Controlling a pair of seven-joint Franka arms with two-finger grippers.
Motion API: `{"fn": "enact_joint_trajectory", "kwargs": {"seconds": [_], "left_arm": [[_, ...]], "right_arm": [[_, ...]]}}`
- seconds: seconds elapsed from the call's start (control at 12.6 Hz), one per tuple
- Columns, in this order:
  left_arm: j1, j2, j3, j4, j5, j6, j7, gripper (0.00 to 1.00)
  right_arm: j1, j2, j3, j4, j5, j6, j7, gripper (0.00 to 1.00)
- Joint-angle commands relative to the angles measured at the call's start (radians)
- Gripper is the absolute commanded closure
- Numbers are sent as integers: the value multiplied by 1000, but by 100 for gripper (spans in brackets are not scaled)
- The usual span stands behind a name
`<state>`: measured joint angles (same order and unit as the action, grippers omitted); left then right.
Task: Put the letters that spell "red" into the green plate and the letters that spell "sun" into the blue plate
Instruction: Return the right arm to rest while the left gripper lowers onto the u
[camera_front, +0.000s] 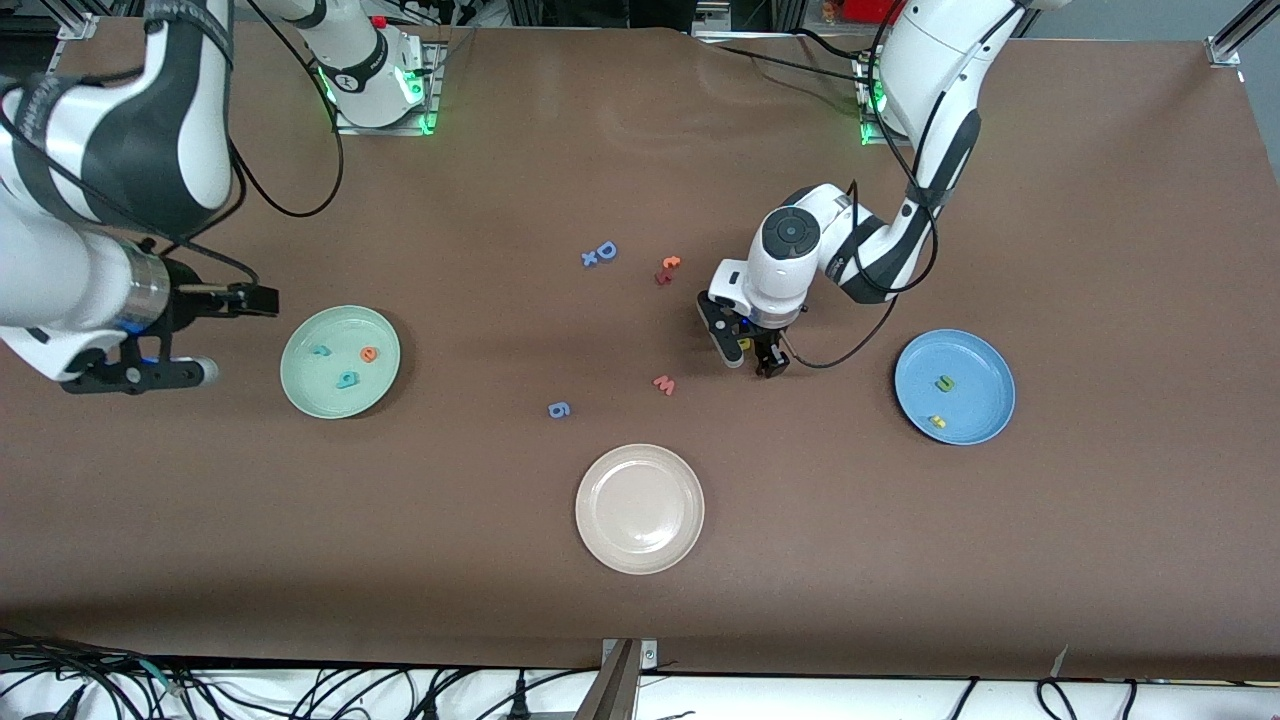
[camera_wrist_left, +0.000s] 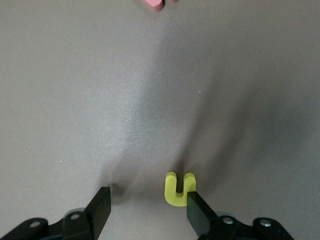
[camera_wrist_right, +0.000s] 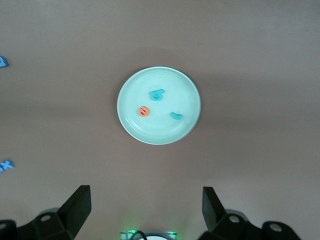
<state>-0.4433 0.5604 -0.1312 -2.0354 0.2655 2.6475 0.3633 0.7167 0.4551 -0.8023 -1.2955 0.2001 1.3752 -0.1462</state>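
My left gripper (camera_front: 752, 365) is down at the table between the pink "w" and the blue plate (camera_front: 985, 385). It stands open around a yellow u/n letter (camera_wrist_left: 179, 191). One of the fingers (camera_wrist_left: 196, 210) touches the letter, and a wide gap separates it from the other. The blue plate holds a green u/n letter (camera_front: 944, 382) and a yellow "s" (camera_front: 938, 421). The green plate (camera_front: 305, 375) holds an orange "e" (camera_front: 369, 353), a teal "d" (camera_front: 347, 379) and a small teal "r" (camera_front: 320, 351). My right gripper (camera_front: 246, 335) is moving open and empty high above the table.
A cream-white plate (camera_front: 640, 508) sits nearest the front camera. Loose letters lie mid-table: a blue "g" (camera_front: 559, 409), a pinkish "w" (camera_front: 664, 385), a blue "D" with a small "x" (camera_front: 600, 253), and red-orange pieces (camera_front: 667, 270).
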Motion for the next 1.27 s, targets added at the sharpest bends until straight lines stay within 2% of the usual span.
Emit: {"fn": "enact_joint_trajectory", "kwargs": {"seconds": [0.0, 0.08, 0.24, 0.4, 0.48, 0.63, 0.71, 0.87, 1.19], "left_arm": [[-3, -28, 4, -11, 18, 0, -4, 29], [-3, -36, 4, -11, 15, -14, -4, 30], [-3, -39, 4, -9, 11, -23, -6, 31], [-3, -39, 2, -9, 11, -23, -6, 32], [-5, -37, 1, -9, 11, -23, -10, 32], [-15, -34, -1, -11, 11, -23, -36, 33], [-15, -34, -2, -11, 11, -23, -47, 33], [-20, -30, -10, -11, 11, -23, -72, 35], [-20, -16, -11, -11, 11, -23, -73, 35]], "right_arm": [[-159, -123, 246, -54, -126, 4, 72, 1], [-253, -180, 375, -111, -161, 59, 107, 1], [-399, -289, 561, -262, -237, 164, 144, 1], [-515, -376, 679, -370, -245, 249, 172, 0], [-561, -422, 715, -421, -240, 271, 175, 0], [-586, -501, 726, -517, -228, 263, 165, 0], [-594, -498, 724, -516, -223, 290, 171, 0], [-644, -503, 724, -487, -217, 352, 163, 0], [-663, -481, 727, -380, -225, 257, 151, 0]]}}
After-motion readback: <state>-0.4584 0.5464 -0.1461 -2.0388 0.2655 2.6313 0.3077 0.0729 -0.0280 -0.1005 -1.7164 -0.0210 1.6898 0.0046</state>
